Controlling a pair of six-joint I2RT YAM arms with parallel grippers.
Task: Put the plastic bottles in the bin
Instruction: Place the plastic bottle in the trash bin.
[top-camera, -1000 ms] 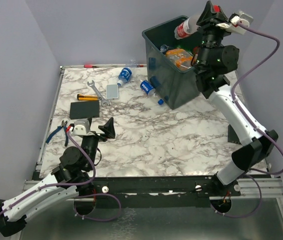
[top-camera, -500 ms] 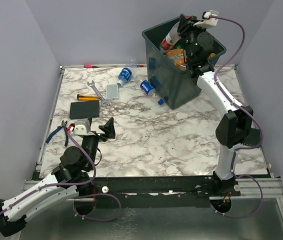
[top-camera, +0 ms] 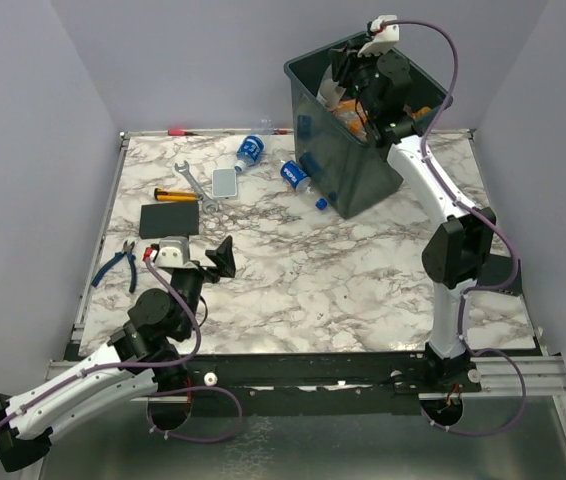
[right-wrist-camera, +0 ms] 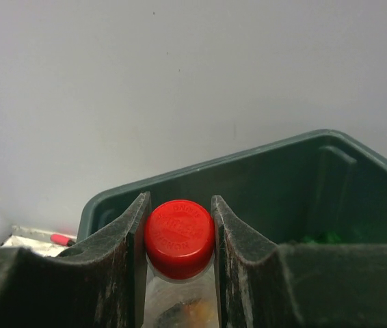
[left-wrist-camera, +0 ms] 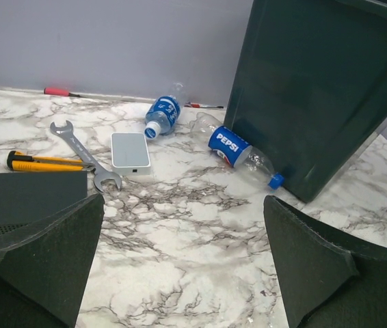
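My right gripper (top-camera: 348, 68) hangs over the dark grey-green bin (top-camera: 307, 118) and is shut on a clear bottle's red cap (right-wrist-camera: 179, 237). That bottle (top-camera: 327, 92) hangs down inside the bin's opening, above other orange and green bottles (top-camera: 355, 112). The bin's rim (right-wrist-camera: 248, 156) shows beyond the jaws in the right wrist view. Two blue-labelled bottles lie on the marble table left of the bin, one (top-camera: 251, 151) (left-wrist-camera: 163, 114) further back. The other, a Pepsi bottle (top-camera: 300, 180) (left-wrist-camera: 238, 148), lies against the bin (left-wrist-camera: 316, 89). My left gripper (top-camera: 215, 262) (left-wrist-camera: 183, 205) is open and empty at the near left.
A wrench (left-wrist-camera: 84, 160), a white flat device (left-wrist-camera: 130, 150), a yellow-handled tool (left-wrist-camera: 43, 162) and a black slab (left-wrist-camera: 22, 198) lie at the left. Blue-handled pliers (top-camera: 115, 262) lie by the left edge. A red-handled tool (left-wrist-camera: 60, 91) lies along the back wall.
My right gripper has moved left and down with the red-capped bottle, from above the bin's right rim into its opening. My left arm has shifted slightly right.
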